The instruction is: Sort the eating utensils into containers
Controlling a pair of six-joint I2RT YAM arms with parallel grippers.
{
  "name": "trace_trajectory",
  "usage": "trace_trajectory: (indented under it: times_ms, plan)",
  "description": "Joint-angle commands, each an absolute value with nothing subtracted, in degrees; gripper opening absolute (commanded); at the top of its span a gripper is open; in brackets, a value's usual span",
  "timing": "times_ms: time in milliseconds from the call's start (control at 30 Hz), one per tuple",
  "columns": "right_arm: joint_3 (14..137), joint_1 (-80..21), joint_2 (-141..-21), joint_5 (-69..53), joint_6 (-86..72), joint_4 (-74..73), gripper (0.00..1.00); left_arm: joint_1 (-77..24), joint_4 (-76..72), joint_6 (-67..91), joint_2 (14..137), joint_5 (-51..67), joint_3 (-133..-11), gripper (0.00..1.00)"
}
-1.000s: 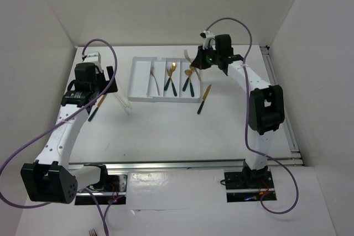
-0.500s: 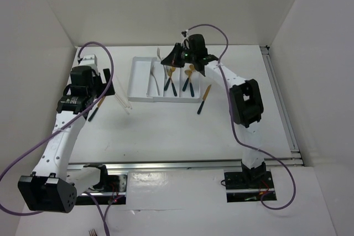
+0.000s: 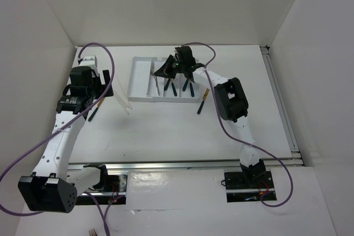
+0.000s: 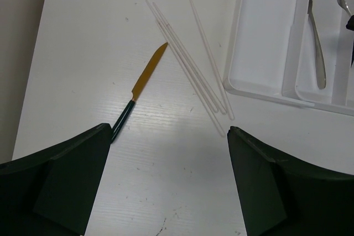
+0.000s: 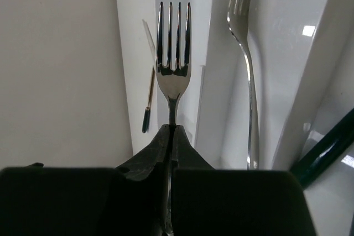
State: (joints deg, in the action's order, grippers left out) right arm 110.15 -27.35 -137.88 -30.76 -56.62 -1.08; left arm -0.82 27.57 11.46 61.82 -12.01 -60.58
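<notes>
Two arms on the books, one loaded.

1. Right gripper (image 5: pixel 171 132): jaws pinched tight on the stem of a silver fork (image 5: pixel 173 42), tines pointing ahead. A second ago you had it off the 3 o'clock end of the white tray (image 3: pixel 139 78). It has since swung across to the tray's 9 o'clock half, over the slot where a second silver fork (image 5: pixel 250 81) lies. The fork now sits above its likely bin, not yet lowered or let go.

2. Left gripper (image 4: pixel 166 132): jaws wide, holding nothing, hovering after a slight shift at the tray's 9 o'clock. Below it lie a gold knife (image 4: pixel 148 70) and thin white sticks (image 4: pixel 188 62), the sticks between knife and tray.

3. Second gold knife (image 3: pixel 204 100): on the table (image 3: pixel 166 131), near the tray's 5 o'clock corner.

Outstanding by your count: the held fork and both knives.
</notes>
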Motion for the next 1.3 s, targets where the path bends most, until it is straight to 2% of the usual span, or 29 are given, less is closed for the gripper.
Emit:
trace_trajectory:
  times_ms: [0, 333, 367, 433, 633, 800, 933, 1100, 1267]
  plan:
    - [113.5, -28.2, -139.1, -30.0, -57.7, 3.5, 0.00, -0.4, 27.7, 9.8, 60.4, -13.0, -62.4, 1.00]
    - [112.3, -28.2, -142.2, -27.8, -54.5, 4.7, 0.00, 0.6, 28.2, 9.2, 59.9, -13.0, -61.9, 1.00]
    - [112.3, -28.2, -142.2, -27.8, -53.6, 4.7, 0.13, 0.6, 28.2, 9.2, 59.9, -13.0, -61.9, 1.00]
    - [112.3, -28.7, -142.2, -27.8, -53.1, 5.2, 0.28, 0.6, 28.8, 8.7, 59.9, -13.0, -61.9, 1.00]
    - [110.4, -28.7, -139.8, -28.8, -47.7, 6.3, 0.56, 2.6, 31.0, 7.6, 59.9, -11.6, -61.3, 1.00]
    - [109.0, -27.1, -134.3, -31.5, -41.3, 6.3, 0.56, 4.7, 35.4, 2.4, 61.5, -3.4, -61.9, 1.00]
    - [105.4, -25.6, -126.6, -36.5, -30.4, 4.7, 0.56, 7.1, 38.0, -6.8, 62.1, 5.6, -59.1, 0.91]
    - [99.9, -21.3, -114.3, -38.1, -13.0, -1.7, 0.56, 10.0, 38.8, -11.2, 66.3, 10.3, -55.7, 0.83]
    - [90.7, -15.4, -105.8, -38.1, -5.1, -6.4, 0.55, 13.6, 38.6, -15.6, 74.3, 12.2, -56.5, 0.75]
